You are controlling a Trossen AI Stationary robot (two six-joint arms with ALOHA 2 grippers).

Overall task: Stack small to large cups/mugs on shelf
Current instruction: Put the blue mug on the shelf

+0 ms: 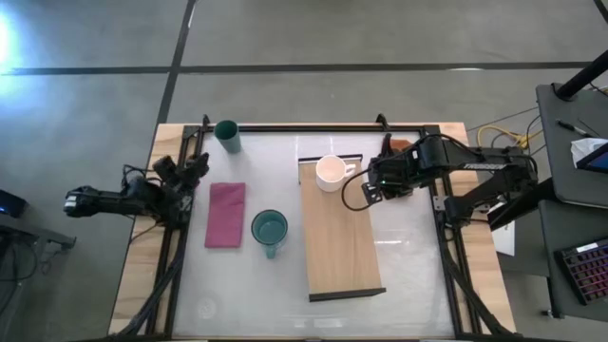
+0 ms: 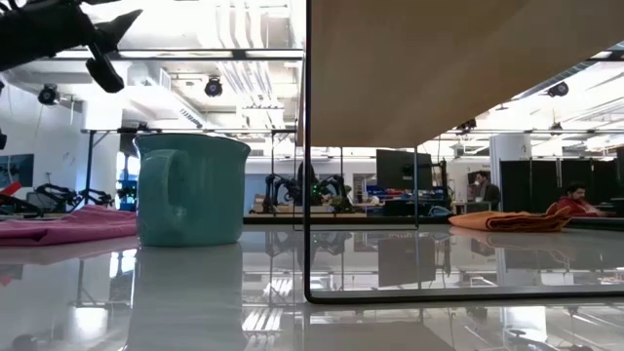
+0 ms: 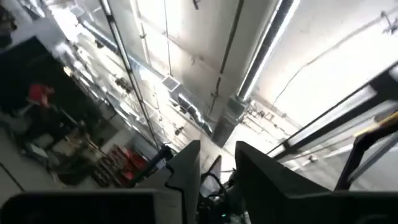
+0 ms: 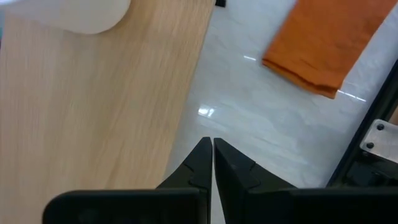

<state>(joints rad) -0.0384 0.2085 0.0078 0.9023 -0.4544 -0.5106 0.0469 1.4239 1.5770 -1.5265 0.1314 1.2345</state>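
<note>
A small white mug stands upright on the far end of the light-wood shelf, its handle toward the right; it also shows in the right wrist view. A teal mug stands on the table left of the shelf, and it also shows in the low view. A dark green tumbler stands at the far left. My right gripper is shut and empty, just right of the white mug's handle, above the table beside the shelf's right edge. My left gripper is slightly open and empty at the table's left edge.
A magenta cloth lies left of the teal mug. An orange cloth lies at the far right, under my right arm. The shelf board stands raised on a thin dark frame. A dark rail borders the table's right side.
</note>
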